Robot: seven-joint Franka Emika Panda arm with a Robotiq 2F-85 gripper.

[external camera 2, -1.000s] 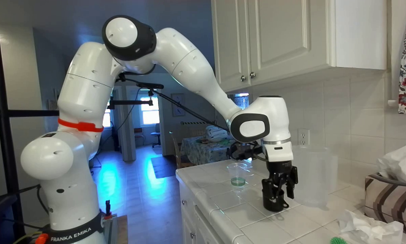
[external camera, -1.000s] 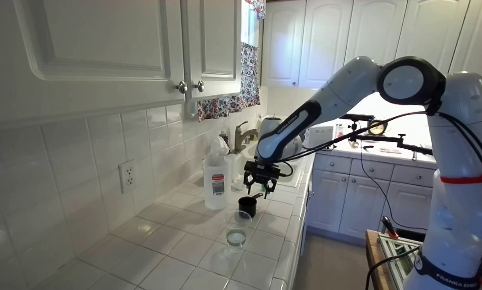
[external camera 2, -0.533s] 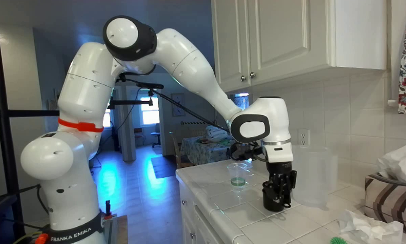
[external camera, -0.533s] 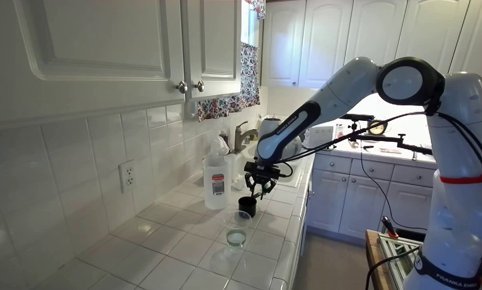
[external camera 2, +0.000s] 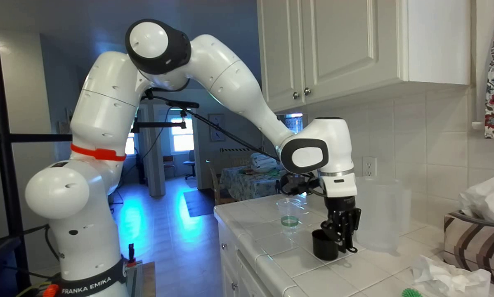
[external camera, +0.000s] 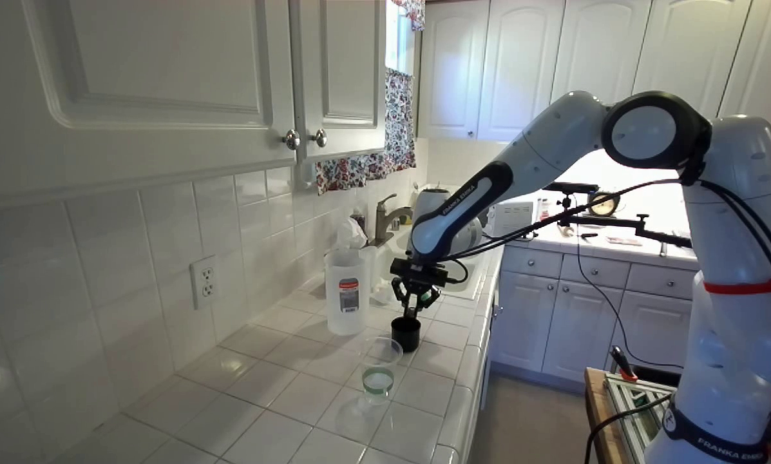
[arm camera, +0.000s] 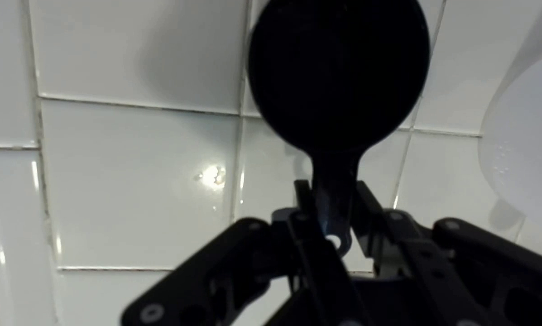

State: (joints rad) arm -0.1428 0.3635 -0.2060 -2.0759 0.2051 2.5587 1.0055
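Near the translucent jug (external camera: 346, 293), the jaws clamp the black cup (external camera: 406, 336) by its handle (arm camera: 335, 194); grasping seems done, any lift needing steadiness.

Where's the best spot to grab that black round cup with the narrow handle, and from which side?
Likely its narrow black handle, from above, pinched across the long sides: it juts slim from the wide, round black cup, and the black tool clamps it so.
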